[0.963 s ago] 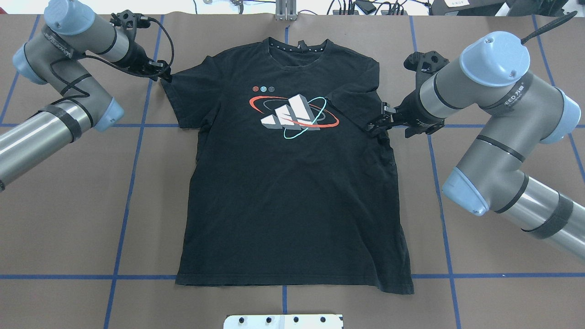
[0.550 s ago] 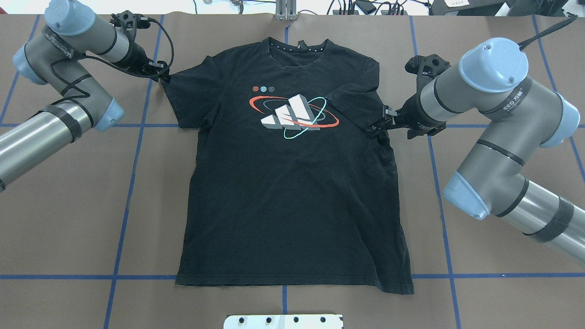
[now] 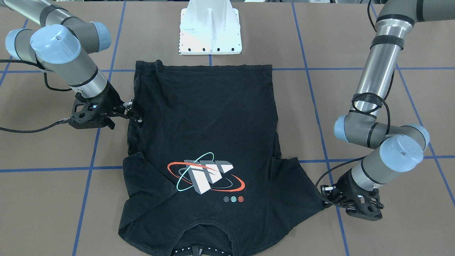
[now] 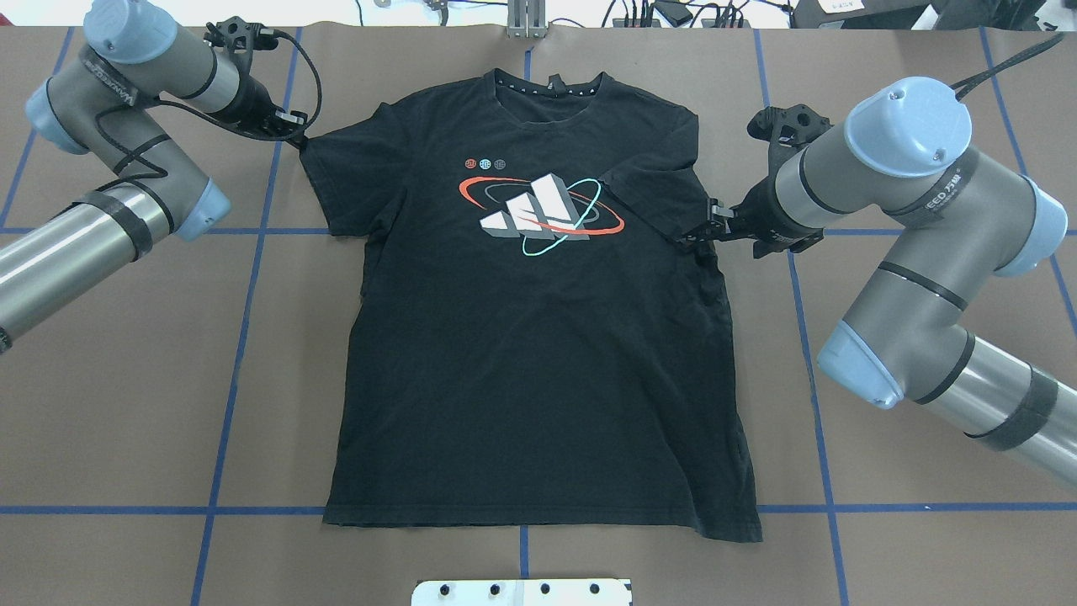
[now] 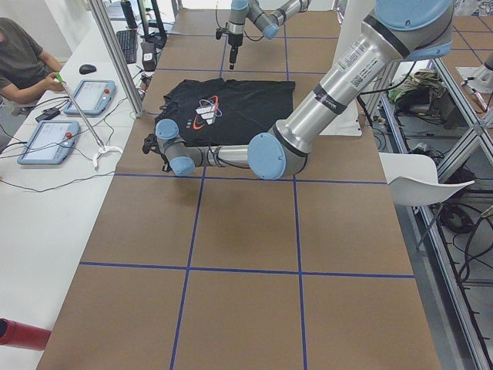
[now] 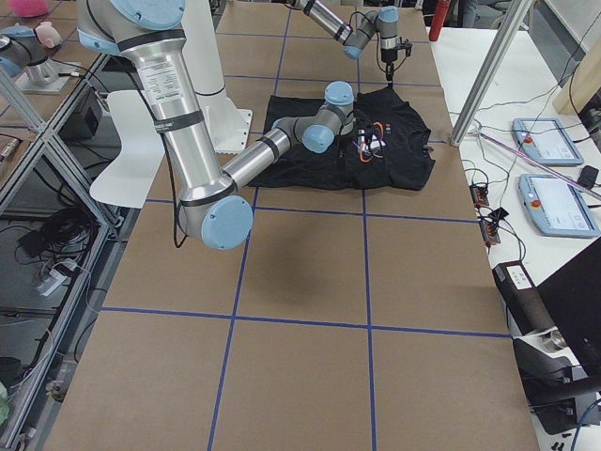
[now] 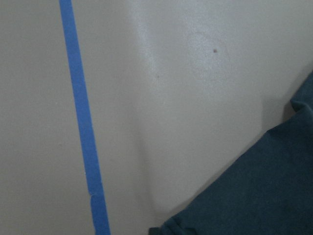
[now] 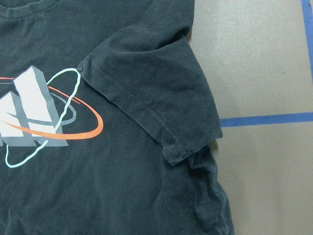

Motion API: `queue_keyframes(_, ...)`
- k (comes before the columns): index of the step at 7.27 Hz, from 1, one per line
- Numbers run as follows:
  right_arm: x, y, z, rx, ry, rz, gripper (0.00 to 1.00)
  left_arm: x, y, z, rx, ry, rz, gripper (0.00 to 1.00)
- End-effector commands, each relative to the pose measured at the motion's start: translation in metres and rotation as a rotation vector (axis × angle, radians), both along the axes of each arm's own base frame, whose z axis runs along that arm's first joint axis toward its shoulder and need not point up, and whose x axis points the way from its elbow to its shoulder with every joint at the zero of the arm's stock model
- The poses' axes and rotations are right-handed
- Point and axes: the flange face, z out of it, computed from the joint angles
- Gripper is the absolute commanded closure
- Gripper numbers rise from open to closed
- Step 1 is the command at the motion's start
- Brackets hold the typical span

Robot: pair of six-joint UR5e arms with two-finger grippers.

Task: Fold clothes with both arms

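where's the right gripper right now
In the overhead view the right gripper is on the right side, at the edge of the T-shirt, beside its folded-in sleeve.

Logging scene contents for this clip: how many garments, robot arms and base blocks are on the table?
T-shirt: 1
Robot arms: 2 (left arm, right arm)
White base block: 1
Total: 4
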Motion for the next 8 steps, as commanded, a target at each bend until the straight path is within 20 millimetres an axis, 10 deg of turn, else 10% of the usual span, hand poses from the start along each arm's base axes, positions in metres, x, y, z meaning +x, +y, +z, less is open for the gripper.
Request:
queue_keyframes(1, 0.001, 0.0, 0.001, 0.0, 0.001, 0.001, 0.0, -0.018, -0.005, -0.047, 0.005, 0.067, -0.031, 1.0)
queue_keyframes(4, 0.015, 0.013, 0.007, 0.006, -0.005, -0.018, 0.0, -0.009, 0.029, -0.155, -0.187, 0.271, -0.08, 1.0)
queue_keyframes(6, 0.014, 0.011, 0.011, 0.024, 0.006, -0.034, 0.0, 0.07, 0.061, -0.213, -0.264, 0.329, -0.131, 1.0)
queue_keyframes(8, 0.017, 0.008, 0.015, 0.02, 0.011, -0.027, 0.0, 0.109, 0.062, -0.199, -0.253, 0.286, -0.216, 1.0)
